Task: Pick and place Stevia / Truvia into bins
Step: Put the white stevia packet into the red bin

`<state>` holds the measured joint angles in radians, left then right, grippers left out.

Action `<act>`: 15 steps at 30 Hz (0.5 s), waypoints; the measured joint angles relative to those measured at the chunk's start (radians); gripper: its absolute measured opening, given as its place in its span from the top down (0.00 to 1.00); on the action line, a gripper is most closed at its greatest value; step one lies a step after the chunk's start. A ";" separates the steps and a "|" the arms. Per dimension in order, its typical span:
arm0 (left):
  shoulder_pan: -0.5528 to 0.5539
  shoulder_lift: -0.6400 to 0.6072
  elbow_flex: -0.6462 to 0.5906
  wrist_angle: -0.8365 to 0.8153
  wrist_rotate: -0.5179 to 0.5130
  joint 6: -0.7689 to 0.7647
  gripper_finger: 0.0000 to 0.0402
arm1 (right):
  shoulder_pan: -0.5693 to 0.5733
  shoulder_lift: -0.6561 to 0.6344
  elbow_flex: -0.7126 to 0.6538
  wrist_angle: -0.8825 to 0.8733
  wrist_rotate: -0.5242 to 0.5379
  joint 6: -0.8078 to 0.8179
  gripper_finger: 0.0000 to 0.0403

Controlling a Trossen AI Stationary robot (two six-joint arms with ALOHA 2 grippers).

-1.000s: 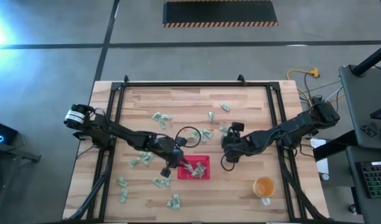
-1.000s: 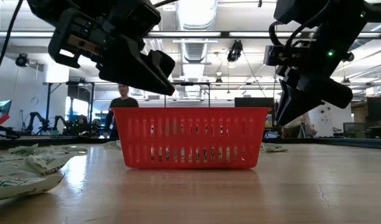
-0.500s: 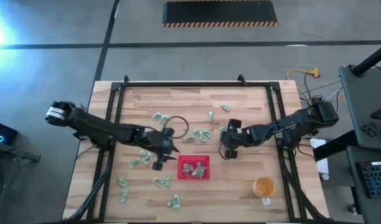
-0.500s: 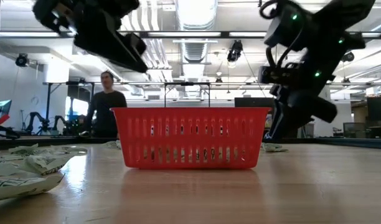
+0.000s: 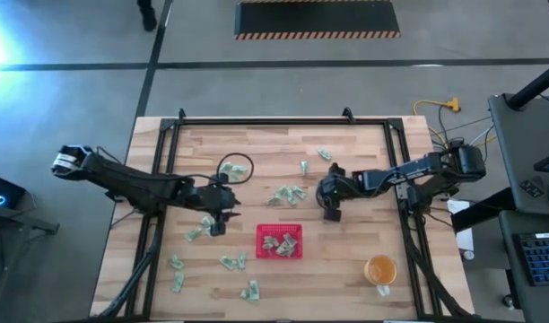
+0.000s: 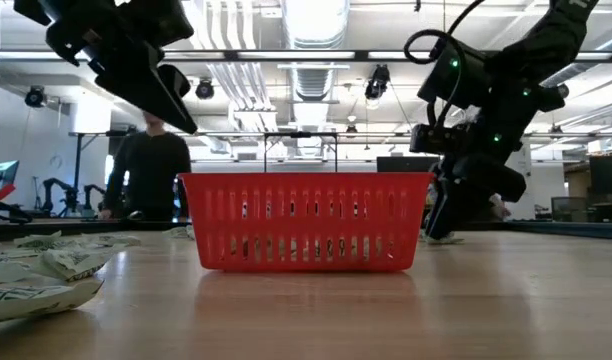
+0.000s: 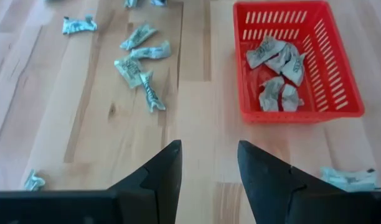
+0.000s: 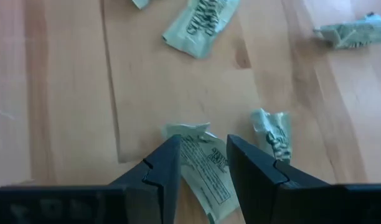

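The red bin [image 5: 279,240] stands near the table's middle, with several green and white Stevia sachets [image 7: 277,62] lying in it. More sachets lie flat on the wood, in a cluster [image 5: 290,193] beyond the bin and at the left [image 5: 205,229]. My left gripper [image 7: 209,163] hangs open to the left of the bin [image 5: 216,218], holding nothing. My right gripper [image 5: 331,211] is open and low over the table, right of the cluster. One sachet [image 8: 206,180] lies on the table under the gap between its fingers [image 8: 203,142]; I cannot tell whether they touch it.
A translucent orange cup [image 5: 380,269] stands at the near right. Loose sachets lie along the near left [image 5: 231,262] and at the far side [image 5: 324,154]. A black frame [image 5: 257,121] runs round the table. A person [image 6: 146,170] stands in the room behind.
My left gripper has drawn back from over the red bin toward the table's left edge and has risen. My right gripper has sunk close to the table. The person behind has walked across the room.
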<state>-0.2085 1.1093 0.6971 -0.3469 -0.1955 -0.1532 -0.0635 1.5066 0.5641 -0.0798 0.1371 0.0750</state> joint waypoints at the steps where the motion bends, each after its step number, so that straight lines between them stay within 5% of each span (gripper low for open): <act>1: 0.000 0.006 0.000 -0.002 0.000 0.000 0.65 | -0.001 0.000 -0.004 0.002 0.000 0.000 0.70; 7: 0.001 0.040 -0.001 -0.004 0.000 0.000 0.65 | -0.001 0.000 -0.012 0.006 -0.032 0.003 0.73; 15: 0.001 0.048 -0.001 -0.003 0.000 0.001 0.65 | 0.000 0.000 -0.013 0.006 -0.107 0.009 0.91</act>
<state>-0.2077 1.1578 0.6956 -0.3500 -0.1955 -0.1520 -0.0639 1.5066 0.5514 -0.0742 0.0302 0.0838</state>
